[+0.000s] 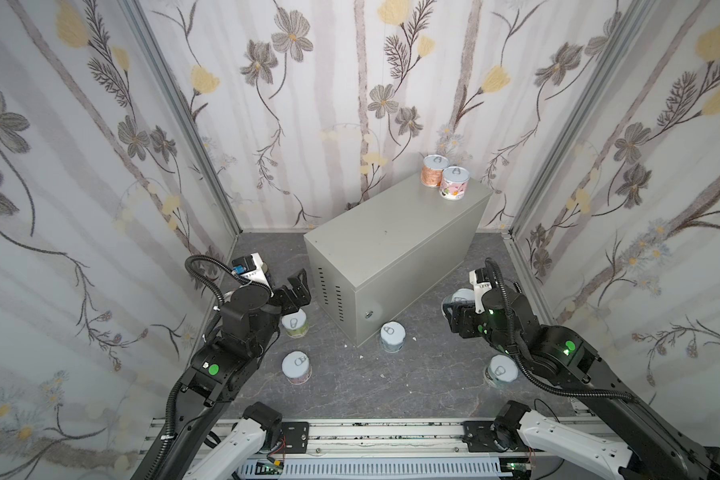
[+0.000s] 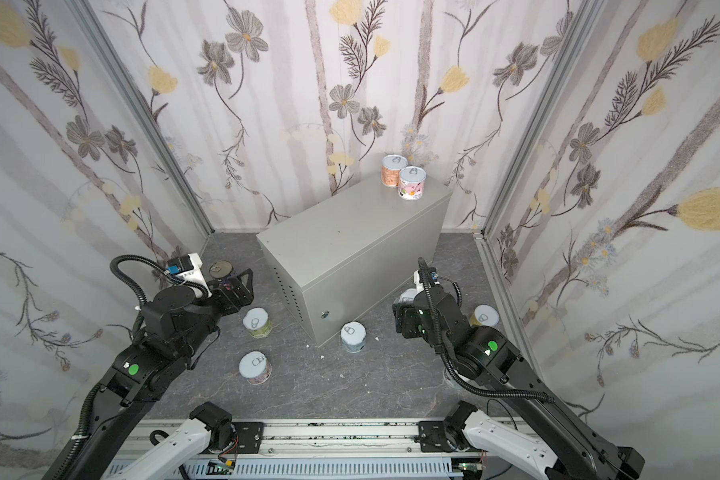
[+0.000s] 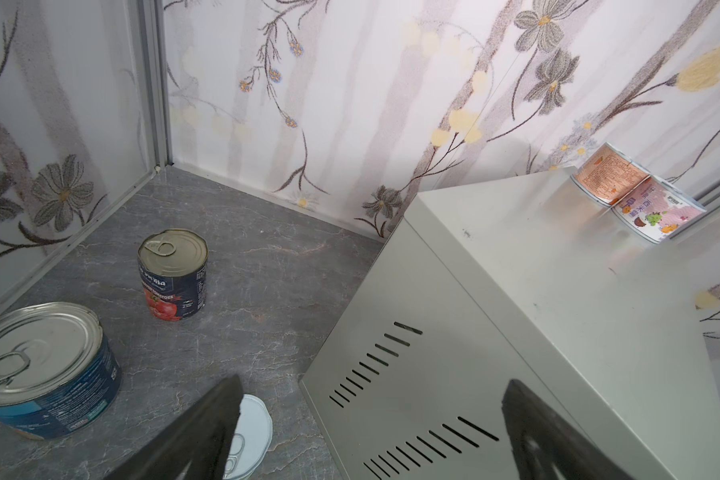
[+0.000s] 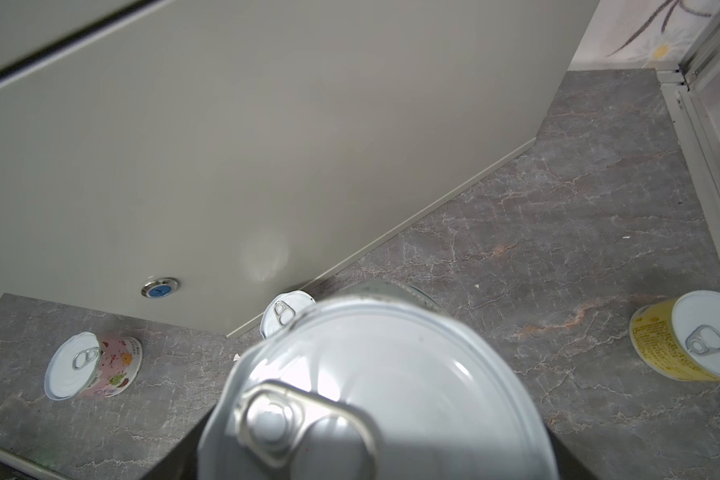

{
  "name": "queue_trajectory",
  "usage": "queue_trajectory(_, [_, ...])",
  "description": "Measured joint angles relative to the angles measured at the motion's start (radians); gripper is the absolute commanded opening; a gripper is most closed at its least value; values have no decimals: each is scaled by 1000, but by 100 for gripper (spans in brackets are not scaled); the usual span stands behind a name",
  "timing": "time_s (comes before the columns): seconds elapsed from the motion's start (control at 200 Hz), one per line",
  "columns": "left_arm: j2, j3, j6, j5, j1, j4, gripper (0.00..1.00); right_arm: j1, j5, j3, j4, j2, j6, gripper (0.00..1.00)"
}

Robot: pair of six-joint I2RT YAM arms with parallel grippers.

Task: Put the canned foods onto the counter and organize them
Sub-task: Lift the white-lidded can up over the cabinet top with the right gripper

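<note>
The dark grey marbled floor (image 1: pixel 371 390) carries the grey-beige metal cabinet (image 1: pixel 391 249), standing askew at its middle. On the cabinet's top, at 1 o'clock, an orange-labelled can (image 1: pixel 433 171) and a pink-labelled can (image 1: pixel 454 185) stand touching. Around the cabinet, short white-lidded cans stand on the floor: a pale blue can (image 1: pixel 392 337) at 6 o'clock just beside its near corner, a green-labelled can (image 1: pixel 295 325) at 8, a second pink can (image 1: pixel 296 368) at 7, a yellow can (image 2: pixel 485 316) at 4, and a half-hidden can (image 1: pixel 500 370) at 5. A navy-red tomato can (image 3: pixel 172 275) and a blue can (image 3: pixel 46 357) stand at 9.

Top views: high behind the arm bases, looking down and forward; both show the large grey-beige metal cabinet (image 1: pixel 391 249) (image 2: pixel 350 241).
Left wrist: low, near, facing its slotted end.
Right wrist: very near a short white-lidded can (image 4: pixel 412 374), facing the cabinet's lock end.
Shared: cabinet in all four.
</note>
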Motion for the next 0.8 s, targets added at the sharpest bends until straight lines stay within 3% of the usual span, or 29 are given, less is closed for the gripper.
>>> queue_trajectory(0.47, [164,225,54,3,0,-8,100,-80,-26,405,-5,241,-142,49])
queue_trajectory(0.804, [274,310,93,4,0,3,100,-160,-105,642,-3,447,-217,49])
